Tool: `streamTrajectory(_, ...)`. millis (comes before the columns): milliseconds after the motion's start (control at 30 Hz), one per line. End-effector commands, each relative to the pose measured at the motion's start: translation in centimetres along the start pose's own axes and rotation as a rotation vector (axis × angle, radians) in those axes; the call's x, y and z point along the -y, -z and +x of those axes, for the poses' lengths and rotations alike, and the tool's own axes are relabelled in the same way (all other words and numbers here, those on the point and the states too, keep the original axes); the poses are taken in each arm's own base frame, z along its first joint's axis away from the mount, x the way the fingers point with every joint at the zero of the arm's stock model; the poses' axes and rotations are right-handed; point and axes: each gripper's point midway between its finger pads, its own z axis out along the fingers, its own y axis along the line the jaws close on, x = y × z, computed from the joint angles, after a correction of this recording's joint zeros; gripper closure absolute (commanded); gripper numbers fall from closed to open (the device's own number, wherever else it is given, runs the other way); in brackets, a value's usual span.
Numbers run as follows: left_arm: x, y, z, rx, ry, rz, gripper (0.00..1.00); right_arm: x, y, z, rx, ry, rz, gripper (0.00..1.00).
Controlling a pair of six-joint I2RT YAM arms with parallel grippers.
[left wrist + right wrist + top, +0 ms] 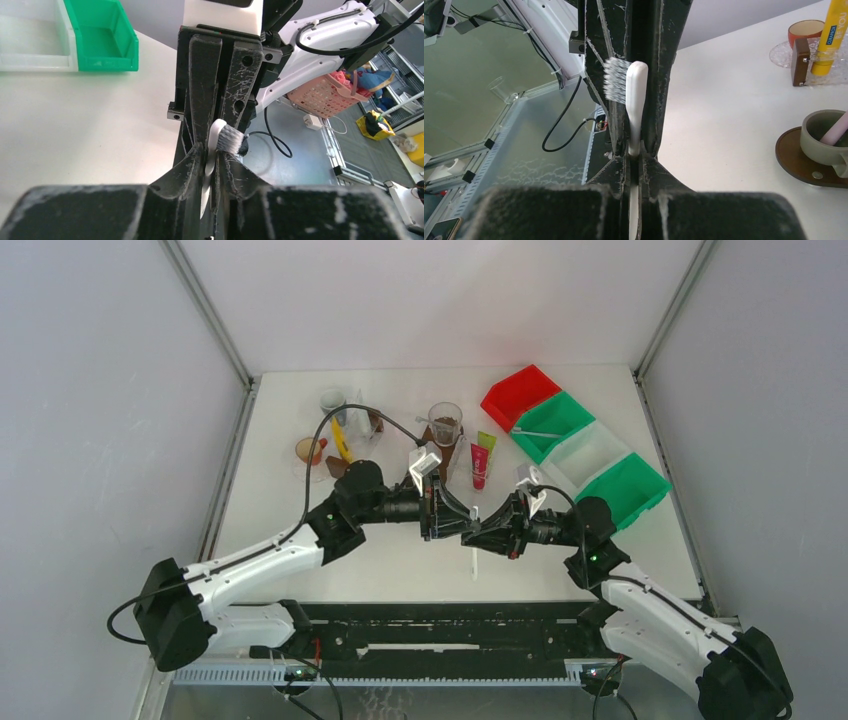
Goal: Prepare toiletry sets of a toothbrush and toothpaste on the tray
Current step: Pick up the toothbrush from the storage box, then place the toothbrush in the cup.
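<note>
Two hands meet on one toothbrush (636,95) above the worktop (400,570).
Part of its handle is hidden inside my grip; the bristled head and a long stretch of handle show. My right hand (635,152) is clamped on it and my left hand (211,150) pinches it, tip to tip. The pink-red toothpaste tube (479,466) and the lime green toothpaste tube (486,440) lie beyond both hands.

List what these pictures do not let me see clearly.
- Top view: middle of the toothbrush, hidden under the left gripper and right gripper.
- Right wrist view: yellow tube, cut off by the top edge.
- Top view: print on the pink toothpaste, too small.
</note>
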Motion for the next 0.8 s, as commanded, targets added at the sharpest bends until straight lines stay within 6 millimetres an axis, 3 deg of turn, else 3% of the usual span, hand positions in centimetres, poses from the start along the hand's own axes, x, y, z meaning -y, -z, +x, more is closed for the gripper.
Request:
streamTrajectory(0,2.7,-0.3,-3.9,0.086,-0.091,0.087,0.81,-1.2,-0.5,-2.4,0.040,0.077,-0.045,1.00)
streamTrajectory(100,3.0,-0.3,-3.9,0.089,-0.092,0.095,0.97,-1.3,-0.5,-2.4,0.039,0.078,-0.047,1.00)
streamTrajectory(267,3.4,0.0,-3.8,0.097,-0.103,0.109,1.00,-1.3,-0.5,-2.4,0.039,0.077,-0.046,0.99)
streamTrajectory(567,2.4,1.4,-4.3,0.167,-0.133,0.027,1.00,-1.0,-0.4,-2.4,0.046,0.073,-0.012,0.43)
streamTrajectory(700,0.8,3.0,-4.6,0.207,-0.122,-0.049,1.00,-1.1,0.1,-2.9,0.058,0.087,0.006,0.15)
streamTrajectory(767,-0.3,4.2,-4.8,0.226,-0.121,-0.105,1.00,-1.3,0.5,-3.2,0.067,0.097,0.015,0.09)
